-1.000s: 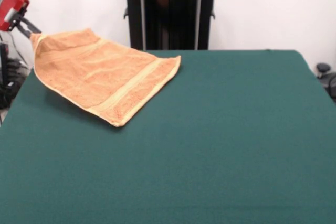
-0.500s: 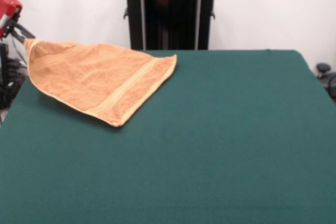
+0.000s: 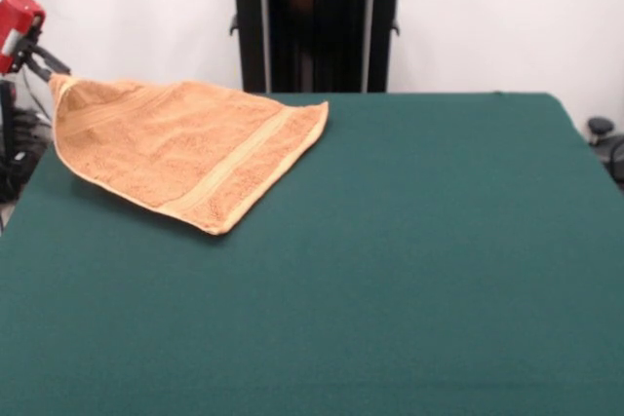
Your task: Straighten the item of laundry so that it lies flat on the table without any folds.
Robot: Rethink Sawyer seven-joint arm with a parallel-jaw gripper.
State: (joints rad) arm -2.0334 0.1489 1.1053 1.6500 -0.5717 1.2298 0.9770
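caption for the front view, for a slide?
Sawyer gripper holds one corner of the orange towel raised at the green table edge, the rest draped flat.

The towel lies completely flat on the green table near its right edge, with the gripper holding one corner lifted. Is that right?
Not quite. The front view shows the towel at the picture's left side of the table, not the right, and not completely flat. The gripper does hold its left corner raised off the cloth; the other end rests on the table.
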